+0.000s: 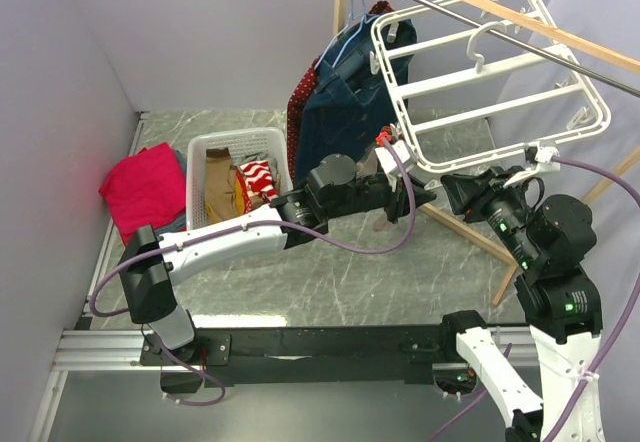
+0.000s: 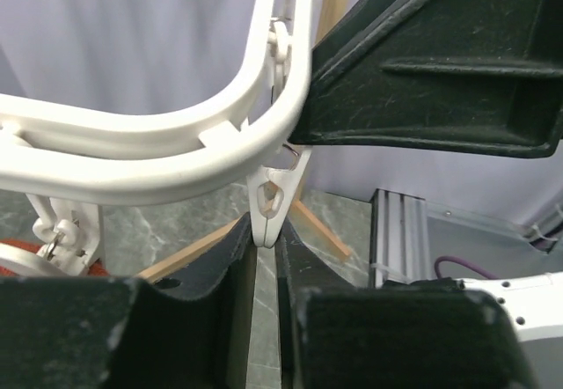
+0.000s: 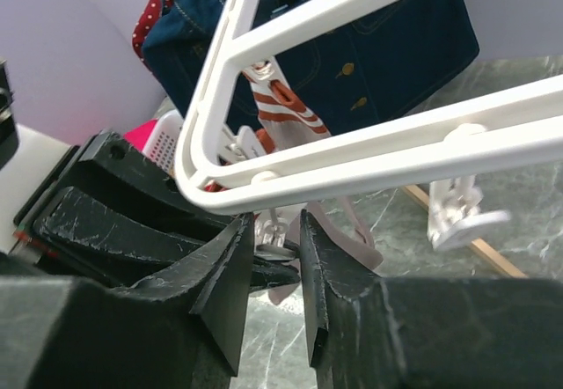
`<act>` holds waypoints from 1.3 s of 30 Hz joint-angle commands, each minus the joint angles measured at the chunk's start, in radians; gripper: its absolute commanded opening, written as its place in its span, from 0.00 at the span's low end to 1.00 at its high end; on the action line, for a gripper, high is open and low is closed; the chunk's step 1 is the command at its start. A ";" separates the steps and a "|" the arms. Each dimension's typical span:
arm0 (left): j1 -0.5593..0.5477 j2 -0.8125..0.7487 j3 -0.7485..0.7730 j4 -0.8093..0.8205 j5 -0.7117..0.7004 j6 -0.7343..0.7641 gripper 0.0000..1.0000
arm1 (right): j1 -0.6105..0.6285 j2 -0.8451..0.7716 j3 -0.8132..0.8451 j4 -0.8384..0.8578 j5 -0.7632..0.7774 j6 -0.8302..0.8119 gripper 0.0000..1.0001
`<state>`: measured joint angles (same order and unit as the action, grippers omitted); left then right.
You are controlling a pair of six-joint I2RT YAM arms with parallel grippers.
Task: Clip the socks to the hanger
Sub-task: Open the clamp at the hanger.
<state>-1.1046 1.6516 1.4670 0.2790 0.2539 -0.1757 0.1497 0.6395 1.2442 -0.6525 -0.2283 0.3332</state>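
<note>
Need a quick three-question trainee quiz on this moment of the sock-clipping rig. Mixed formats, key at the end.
1. True or false: the left claw pinches a clip dangling from the white hanger.
2. In the top view, the white basket stands: A) left of the navy garment; B) under the right arm's base; C) on top of the drying frame.
3. What colour is the folded cloth by the left wall?

Key: 1 true; 2 A; 3 bright pink.
</note>
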 commanded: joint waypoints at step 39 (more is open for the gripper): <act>-0.161 -0.027 -0.025 0.176 -0.540 0.375 0.53 | -0.002 0.057 0.064 -0.065 0.001 0.058 0.00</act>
<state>-1.2140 1.6203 1.4334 0.3386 -0.0925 0.0441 0.1497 0.6868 1.2774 -0.7208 -0.2256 0.3645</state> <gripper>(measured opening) 0.519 0.244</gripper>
